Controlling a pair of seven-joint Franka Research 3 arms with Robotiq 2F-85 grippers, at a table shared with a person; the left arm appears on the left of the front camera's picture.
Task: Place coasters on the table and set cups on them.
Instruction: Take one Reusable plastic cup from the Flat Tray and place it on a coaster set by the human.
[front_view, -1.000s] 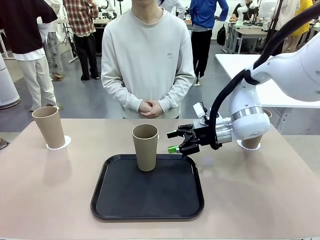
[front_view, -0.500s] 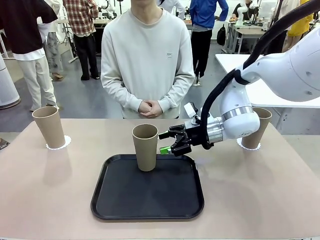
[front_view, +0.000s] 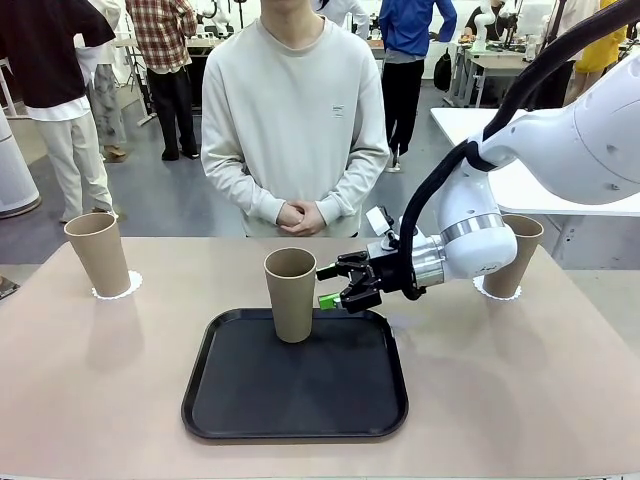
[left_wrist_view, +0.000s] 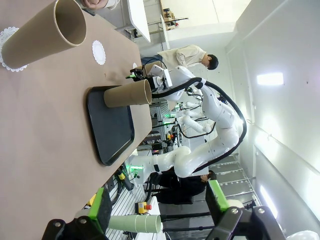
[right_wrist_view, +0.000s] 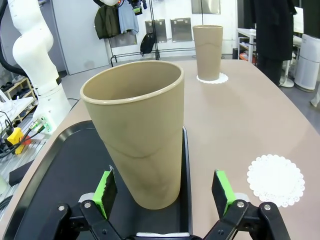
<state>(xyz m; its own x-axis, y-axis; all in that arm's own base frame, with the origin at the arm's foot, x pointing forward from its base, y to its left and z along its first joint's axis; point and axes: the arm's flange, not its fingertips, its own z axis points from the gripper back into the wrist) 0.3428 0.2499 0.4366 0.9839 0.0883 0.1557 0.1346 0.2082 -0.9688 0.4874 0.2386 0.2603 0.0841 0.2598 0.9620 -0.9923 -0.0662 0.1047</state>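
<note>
A tan paper cup (front_view: 291, 295) stands upright on the black tray (front_view: 300, 400) in the middle of the beige table (front_view: 520, 400). My right gripper (front_view: 328, 285) is level with it just to its right, open. In the right wrist view the cup (right_wrist_view: 137, 130) fills the space ahead of the green pads (right_wrist_view: 106, 187), which stand apart on either side. Two other cups stand on coasters: one far left (front_view: 98, 253), one far right (front_view: 517, 255). An empty lacy coaster (right_wrist_view: 276, 179) lies on the table beside the tray. My left gripper (left_wrist_view: 159, 207) is open and holds nothing.
A person stands at the far side with hands clasped (front_view: 300, 214). A white-topped table (front_view: 470, 125) stands at the back right. From the left wrist, the near cup (left_wrist_view: 42, 35) rests on its coaster (left_wrist_view: 7, 37) and the tray (left_wrist_view: 110, 125) lies beyond.
My right gripper has moved slightly left, uncovering the right cup, and now sits close beside the tray cup. Cups, tray and the person's hands have stayed put.
</note>
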